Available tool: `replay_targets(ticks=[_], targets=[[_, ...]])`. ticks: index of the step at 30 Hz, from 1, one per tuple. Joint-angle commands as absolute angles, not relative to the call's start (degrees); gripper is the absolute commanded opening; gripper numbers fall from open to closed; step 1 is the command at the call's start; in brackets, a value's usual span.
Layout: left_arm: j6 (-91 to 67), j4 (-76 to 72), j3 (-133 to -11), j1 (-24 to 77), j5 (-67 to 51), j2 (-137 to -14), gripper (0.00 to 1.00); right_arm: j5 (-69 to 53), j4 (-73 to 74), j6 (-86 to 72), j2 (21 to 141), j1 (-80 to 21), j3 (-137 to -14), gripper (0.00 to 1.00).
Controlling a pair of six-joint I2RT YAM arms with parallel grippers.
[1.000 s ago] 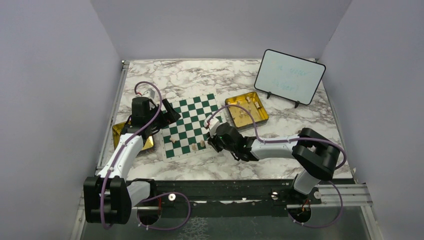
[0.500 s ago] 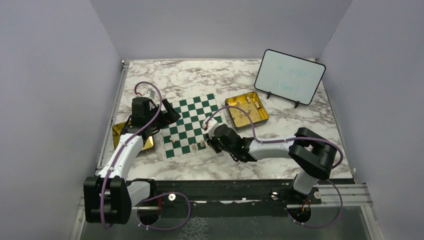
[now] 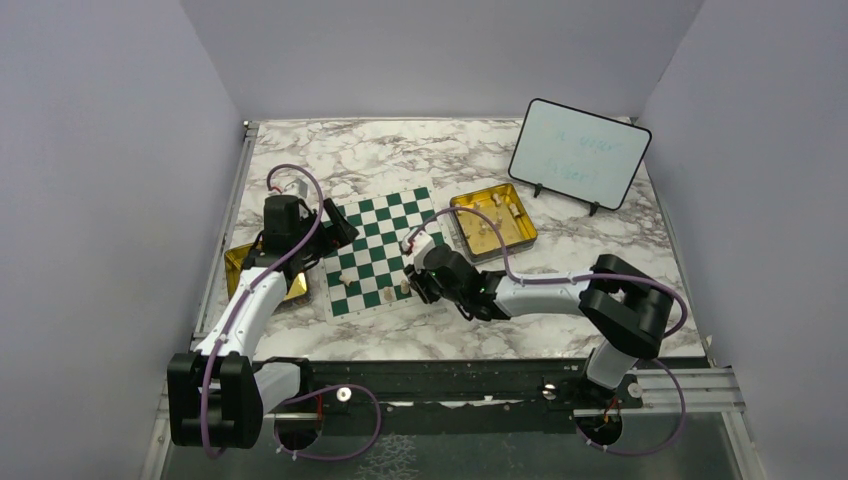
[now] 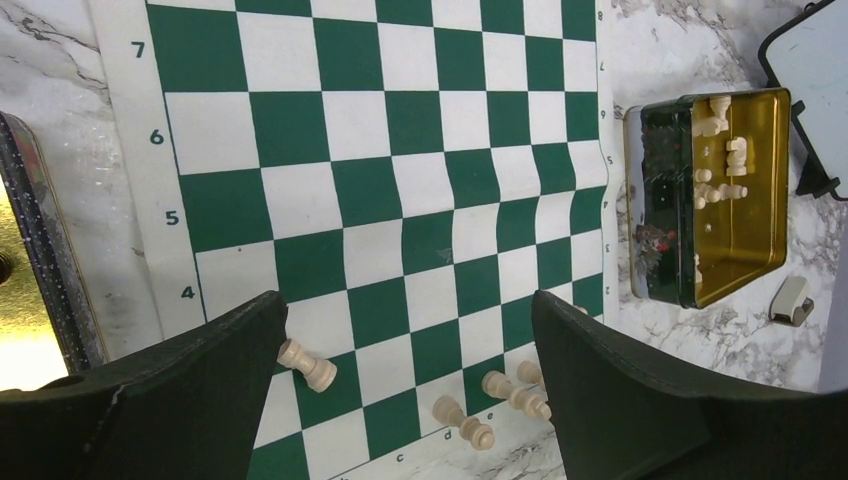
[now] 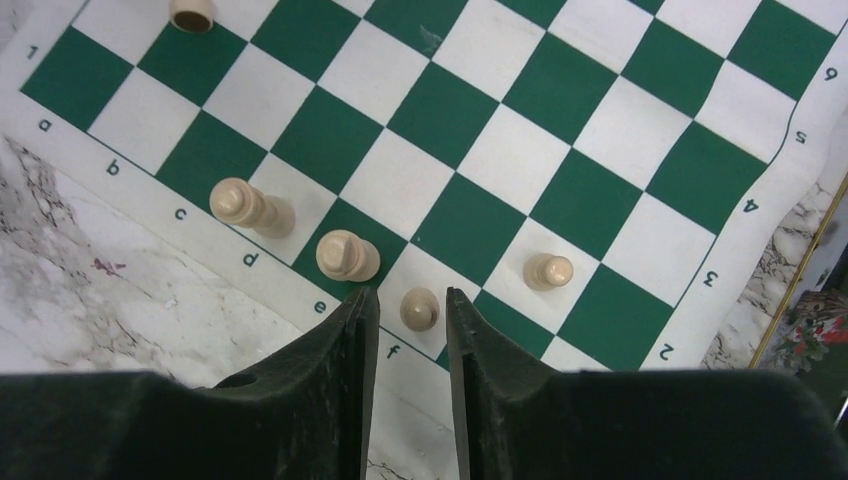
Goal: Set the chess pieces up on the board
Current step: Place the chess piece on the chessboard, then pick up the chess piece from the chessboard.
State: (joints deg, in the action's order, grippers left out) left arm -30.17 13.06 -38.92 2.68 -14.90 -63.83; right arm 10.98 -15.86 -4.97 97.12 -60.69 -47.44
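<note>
The board [image 4: 370, 120] is a thin, flexible printed mat with a matt surface, and it ripples slightly towards its right edge. The chess pieces [image 5: 347, 255] on it are smooth and cream with a faint sheen; whether they are wood or plastic cannot be told. Under the board, the table [image 5: 120, 300] is smooth, marble-patterned and slightly glossy. Right of the board, the gold tin [image 4: 745, 260] is shiny metal with mirror-like inner walls. At the board's near edge, the fingers [image 5: 300, 400] of the right gripper [image 5: 410, 297] are matt black with a fine grainy texture.
</note>
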Motion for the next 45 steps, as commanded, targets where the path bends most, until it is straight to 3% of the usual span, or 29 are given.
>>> replay_targets(ticks=[1,13,26,45], targets=[[-30.8,13.4,-38.7,2.5,-12.9,-62.5,0.93,12.7,-12.4,-7.9,95.5,-61.1,-50.5,0.37],[-34.8,16.3,-43.5,2.4,-8.0,-65.1,0.92,10.3,-6.2,-10.6,94.3,-61.1,-58.2,0.42],[-51.6,20.9,-47.1,-8.3,-3.6,-69.0,0.92,0.7,-6.6,-8.9,109.4,-61.2,-74.4,0.37],[-54.2,27.1,-48.5,-9.0,1.7,-68.8,0.92,-1.1,-4.4,-5.1,125.1,-63.7,-87.2,0.37]])
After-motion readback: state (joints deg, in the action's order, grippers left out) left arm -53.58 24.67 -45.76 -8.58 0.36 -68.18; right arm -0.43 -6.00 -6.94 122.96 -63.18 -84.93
